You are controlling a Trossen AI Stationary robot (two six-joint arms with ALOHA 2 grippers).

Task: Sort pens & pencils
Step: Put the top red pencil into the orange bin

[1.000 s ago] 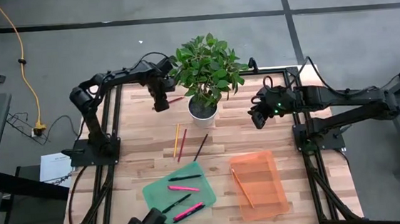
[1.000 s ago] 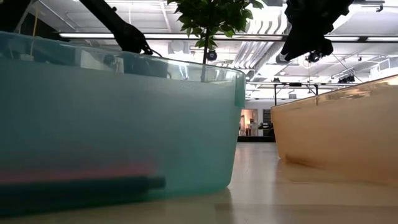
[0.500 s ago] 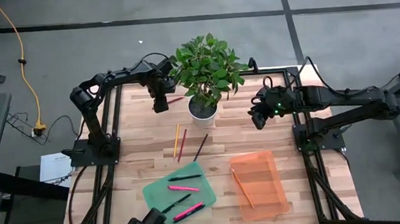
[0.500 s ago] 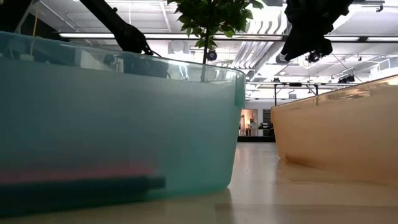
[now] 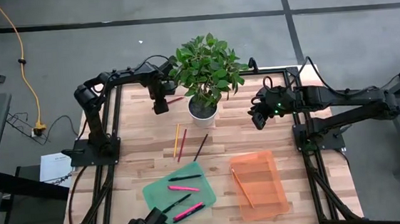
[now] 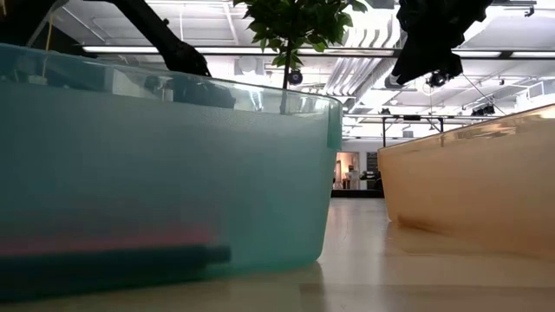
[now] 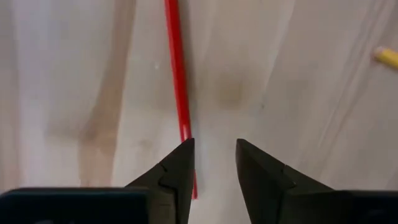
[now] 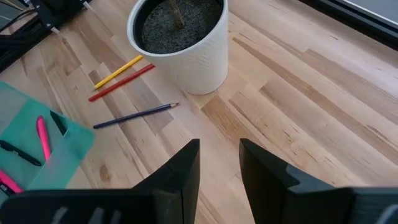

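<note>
A red pencil (image 7: 176,68) lies flat on the wood at the table's far left, next to the plant pot (image 5: 203,109). My left gripper (image 7: 214,149) points straight down over its near end, open; the pencil runs under one fingertip (image 7: 181,163). In the high view this gripper (image 5: 160,105) stands left of the pot. Yellow (image 5: 176,138), red (image 5: 182,145) and dark (image 5: 200,147) pencils lie mid-table. The green tray (image 5: 154,193) holds pink and black pens (image 5: 183,188). The orange tray (image 5: 268,165) holds an orange pencil (image 5: 242,187). My right gripper (image 8: 219,149) hovers open, high at the far right. My left gripper's one finger stands over the red pencil near its end (image 7: 187,134), coming from above with the pencil lying flat on the table. Whether that finger touches the pencil I cannot tell; the fingertip hides the spot.
The white pot with its leafy plant (image 5: 207,65) stands at the far middle, close to the left gripper. Both trays sit near the front edge; in the low view their walls (image 6: 173,173) (image 6: 468,191) fill the foreground. Three pencils lie between pot and trays.
My left arm has leaned down a little over the red pencil at the far left; its gripper stays over the same spot. Pencils, pens and trays have not moved.
</note>
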